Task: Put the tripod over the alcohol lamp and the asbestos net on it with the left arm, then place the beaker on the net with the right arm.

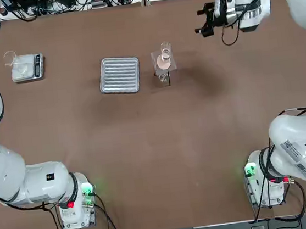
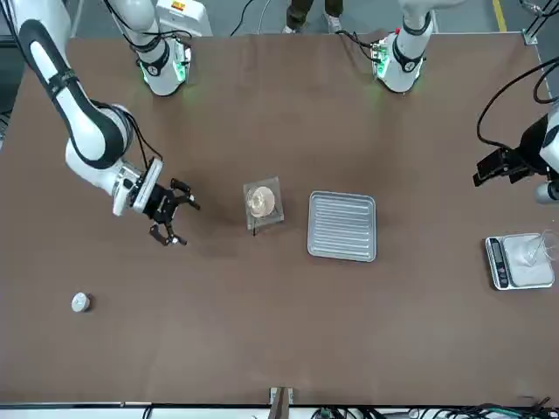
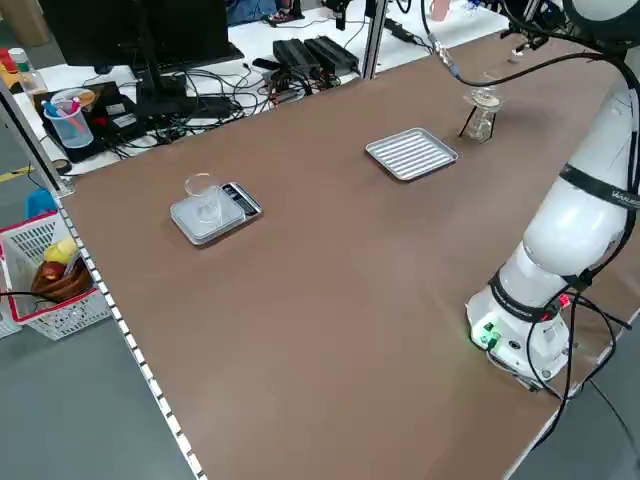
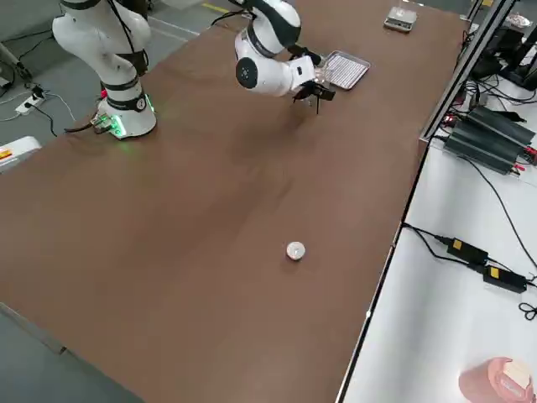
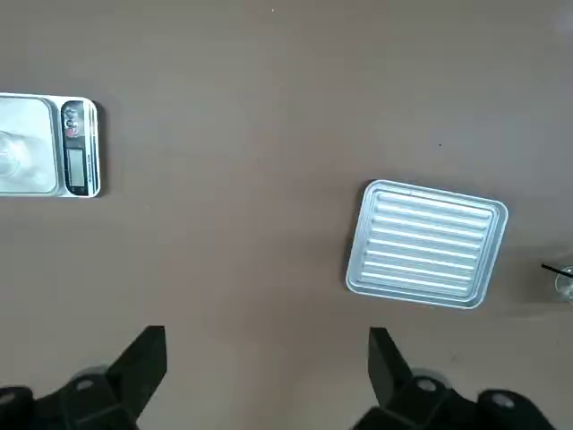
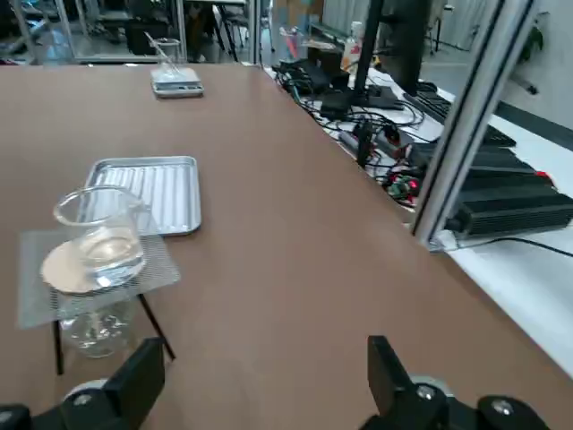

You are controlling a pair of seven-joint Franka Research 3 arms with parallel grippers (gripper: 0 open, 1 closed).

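Observation:
The clear beaker (image 6: 101, 235) stands on the grey asbestos net (image 6: 94, 273) with its tan centre. The net rests on the black tripod (image 6: 154, 327), and the alcohol lamp (image 6: 94, 330) sits under it. In the top view this stack (image 1: 164, 63) is at mid-table toward the far side. My right gripper (image 1: 204, 21) hovers open and holds nothing, apart from the stack, beyond it and to its right. My left gripper (image 5: 269, 358) is open and holds nothing, high over the table's left part (image 2: 498, 166).
A ribbed metal tray (image 1: 120, 74) lies just left of the stack. A small scale with a glass cup on it (image 1: 27, 67) sits at the far left. A small white capped cylinder (image 2: 80, 302) lies near the far right edge. Cables run along the far edge.

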